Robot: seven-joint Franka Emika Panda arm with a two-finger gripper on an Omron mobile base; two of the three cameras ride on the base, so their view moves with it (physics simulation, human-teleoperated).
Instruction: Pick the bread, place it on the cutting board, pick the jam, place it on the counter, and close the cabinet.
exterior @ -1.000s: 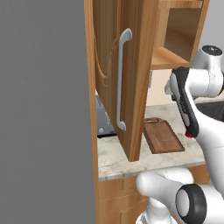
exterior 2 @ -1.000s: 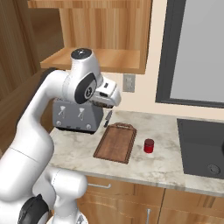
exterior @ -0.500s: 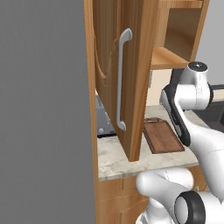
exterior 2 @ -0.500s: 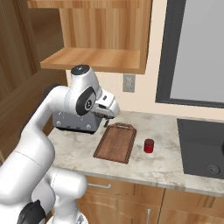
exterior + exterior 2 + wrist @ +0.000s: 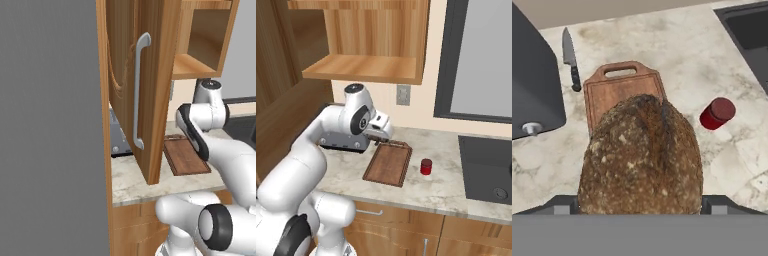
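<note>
The bread [image 5: 642, 157] sits between the wide-spread fingers of the gripper [image 5: 377, 138], which clamps it by its sides; a loaf this broad needs the jaws nearly as far apart as they go. From the hand camera it looms large because it hangs right under the lens, and the board [image 5: 619, 95] lies directly below and beyond it, handle end pointing toward the wall. That lineup reads as deliberate: the arm seems to be carrying the loaf over the board so it can be set down flat inside the raised rim.

The jam [image 5: 426, 166] stands on the counter [image 5: 448, 185] just off the board's right edge, toward the dark sink [image 5: 488, 170], so that part of the job looks done, oddly ahead of the bread. A knife [image 5: 571, 58] lies near the back edge, beside the board's handle corner, and a dark appliance [image 5: 532, 95] sits at the board's left.

The cabinet [image 5: 142, 90] door hangs wide open out over the counter's front edge, its bar handle [image 5: 138, 95] facing out, waiting to be swung shut last.
</note>
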